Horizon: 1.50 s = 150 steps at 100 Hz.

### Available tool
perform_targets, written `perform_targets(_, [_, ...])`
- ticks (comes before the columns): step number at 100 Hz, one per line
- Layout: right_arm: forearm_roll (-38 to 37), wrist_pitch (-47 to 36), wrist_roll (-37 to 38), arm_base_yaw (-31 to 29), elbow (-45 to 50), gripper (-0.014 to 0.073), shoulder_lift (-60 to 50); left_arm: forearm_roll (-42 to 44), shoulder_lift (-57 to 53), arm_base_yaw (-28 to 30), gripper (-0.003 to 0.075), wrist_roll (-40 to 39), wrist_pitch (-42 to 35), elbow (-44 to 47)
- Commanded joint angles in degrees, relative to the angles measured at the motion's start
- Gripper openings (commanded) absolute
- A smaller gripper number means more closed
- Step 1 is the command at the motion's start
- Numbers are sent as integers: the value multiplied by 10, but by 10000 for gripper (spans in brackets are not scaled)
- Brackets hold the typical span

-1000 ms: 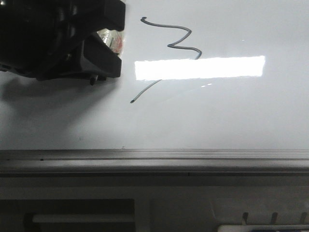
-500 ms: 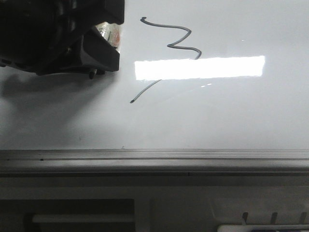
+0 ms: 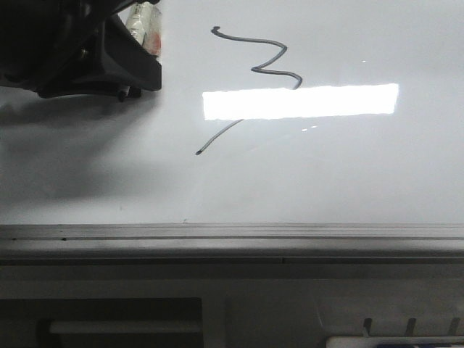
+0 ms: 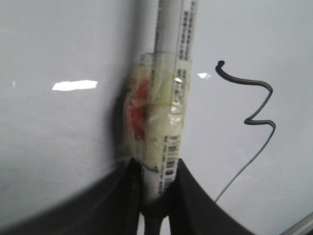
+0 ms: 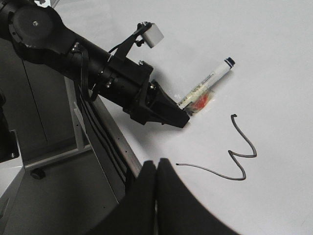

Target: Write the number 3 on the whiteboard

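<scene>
The number 3 is a thin dark grey squiggle on the glossy whiteboard, its long tail ending at the lower left. It also shows in the left wrist view and the right wrist view. My left gripper is at the upper left, shut on a white marker wrapped in tape with a red patch. The marker points away from the drawn line, its dark tip off the 3. My right gripper is shut and empty, at the board's near edge.
A bright white rectangular reflection crosses the 3. The board's grey metal frame runs along the near edge. The left arm reaches over the frame from the side.
My left gripper with the marker has moved up and to the left, away from the 3. The drawn line is unchanged.
</scene>
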Motion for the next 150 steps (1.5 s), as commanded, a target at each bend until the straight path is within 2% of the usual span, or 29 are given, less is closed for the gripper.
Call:
perform_targets(1, [18,-42,4,-3,-15,-48,-1,-12,3,15,-20,-2,-50,-5])
perform_targets(23, [24,-42,4,-3,-15,-49,-1,-13,3,15,-2,-2,-55,-5])
perform_targets(30, [24,-42,4,-3,-15,-48,-1,-14,3,15,60,-2,-55,-5])
perform_targets(37, [24,-42,4,-3,-15,-48,-1,-14,3,15,155,-2,-55,-5])
perform_targets(38, [24,-42,4,-3,-15,-48,-1,-14,3,15,188,-2,-55,-5])
perform_targets(49, [24,-42,4,-3,-15,-48,-1,-14,3,15,320,-2,-59,-5])
perform_targets(56, [24,-42,4,-3,-15,-48,-1,-14,3,15,351,-2,-68,-5])
perform_targets(72, [24,-42,4,-3,-15,-48,-1,-14,3,15,365,-2,-78,-5])
perform_targets(89, [24,-46,4,-3,-15,-48,-1,-15,-1,15,541,-2,-72,-7])
perform_targets(96, [24,-56,4,-3,-15,-48,-5,-15,-13,15,580,-2,-63,-7])
perform_targets(119, [16,-65,4,-3,-9,-48,-48,-13,-112,15,580,3,-40,-7])
perform_targets(132, [-12,-68,4,-3,14,-48,-98,27,-208,13,563,3,-5,-3])
perform_targets(140, [-42,-77,4,-3,43,-48,-144,55,-279,13,522,3,15,13])
perform_targets(150, [-73,-107,26,-3,94,-48,-208,75,-365,13,427,3,42,40])
